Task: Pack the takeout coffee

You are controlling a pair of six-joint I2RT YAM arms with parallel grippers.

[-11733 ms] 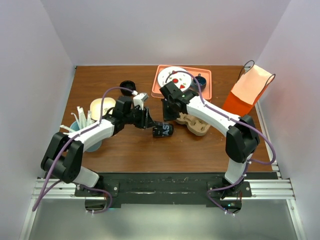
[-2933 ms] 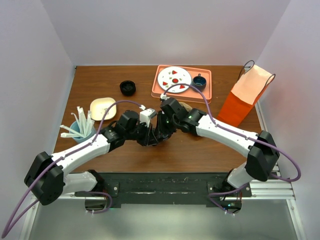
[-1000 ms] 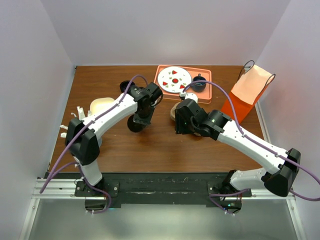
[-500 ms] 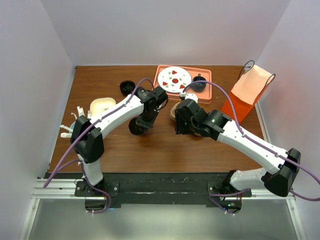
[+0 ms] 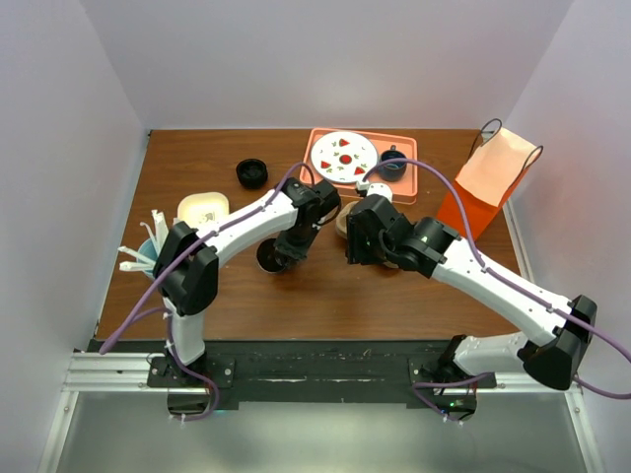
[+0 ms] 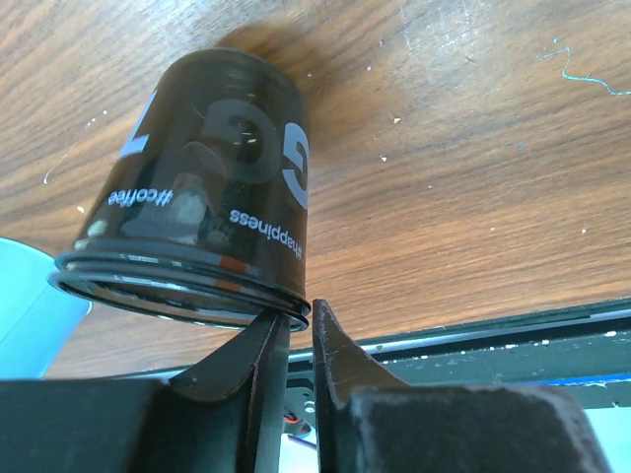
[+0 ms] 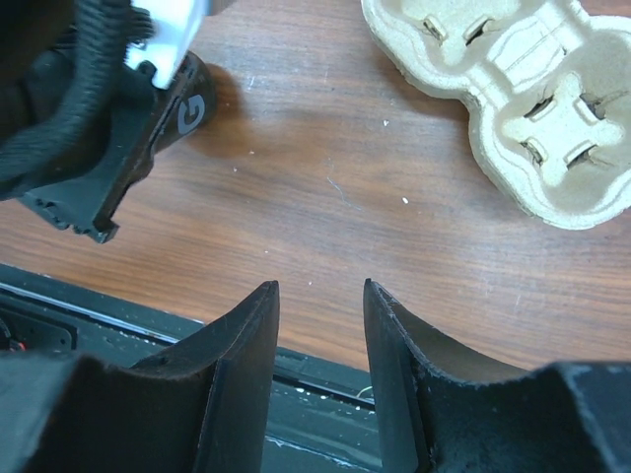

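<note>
The takeout coffee (image 5: 270,258) is a dark cup with white lettering, at the table's middle. My left gripper (image 5: 283,250) is shut on it. In the left wrist view the cup (image 6: 207,187) hangs bottom-down toward the wood. Its rim is pinched between my left gripper's (image 6: 299,315) nearly closed fingers. My right gripper (image 5: 353,246) is open and empty just right of the cup. In the right wrist view my right gripper (image 7: 320,288) hovers over bare wood. There the cup (image 7: 189,110) shows at upper left, mostly hidden by the left gripper.
A cardboard cup carrier (image 5: 343,219) (image 7: 523,118) lies behind my right gripper. A round black bowl (image 5: 252,173) sits at the back left. An orange tray (image 5: 406,177) holds a plate and a blue mug. An orange paper bag (image 5: 483,187) stands at right. A cream bowl (image 5: 202,209) and a light blue cup of straws (image 5: 148,251) are at left.
My left gripper has carried the cup to the left, and the left forearm has swung right. The right arm has moved up and to the right.
</note>
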